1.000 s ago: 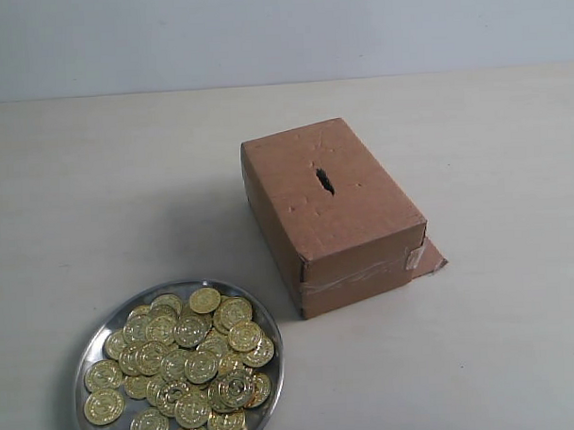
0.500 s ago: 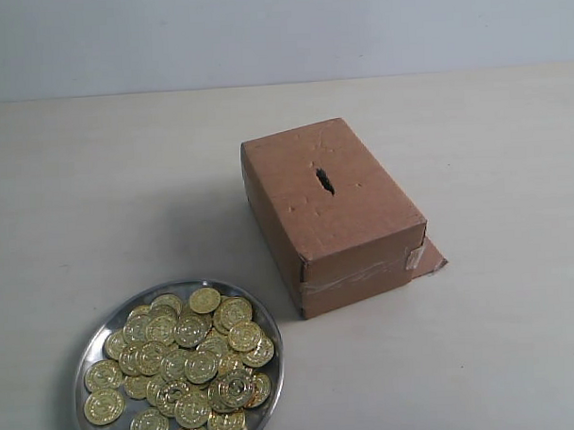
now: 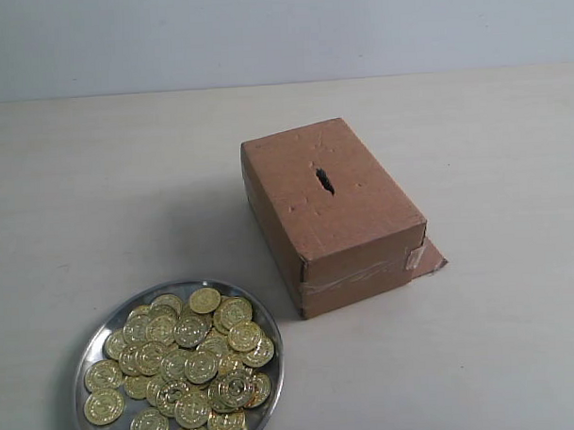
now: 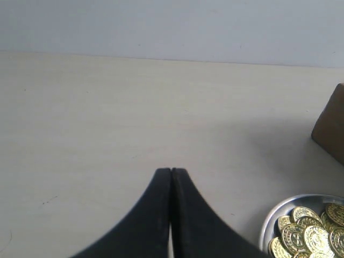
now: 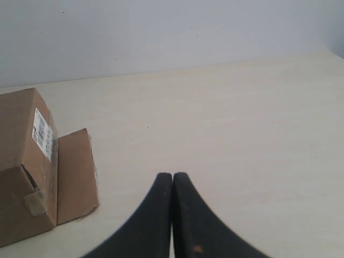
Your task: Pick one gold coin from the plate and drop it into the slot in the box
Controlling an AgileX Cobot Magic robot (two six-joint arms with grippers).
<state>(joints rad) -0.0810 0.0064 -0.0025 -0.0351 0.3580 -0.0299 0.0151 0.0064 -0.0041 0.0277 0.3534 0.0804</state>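
Observation:
A shiny silver plate (image 3: pixel 90 349) sits at the front left of the exterior view, heaped with several gold coins (image 3: pixel 190 362). Behind it to the right stands the brown cardboard box (image 3: pixel 363 226), tape round its near end. The dark ragged slot (image 3: pixel 324 181) lies in the middle of its top face. Neither gripper shows in the exterior view. In the left wrist view my left gripper (image 4: pixel 171 171) is shut on nothing above bare table, the plate (image 4: pixel 269 226) and coins (image 4: pixel 306 236) off to one side. My right gripper (image 5: pixel 172 175) is shut too, empty, with the box (image 5: pixel 21 161) beside it.
A loose cardboard flap (image 3: pixel 432 257) sticks out at the box's base, seen also as a flap (image 5: pixel 75 172) in the right wrist view. A pale wall (image 3: pixel 281 31) closes the far edge of the light table (image 3: pixel 126 192).

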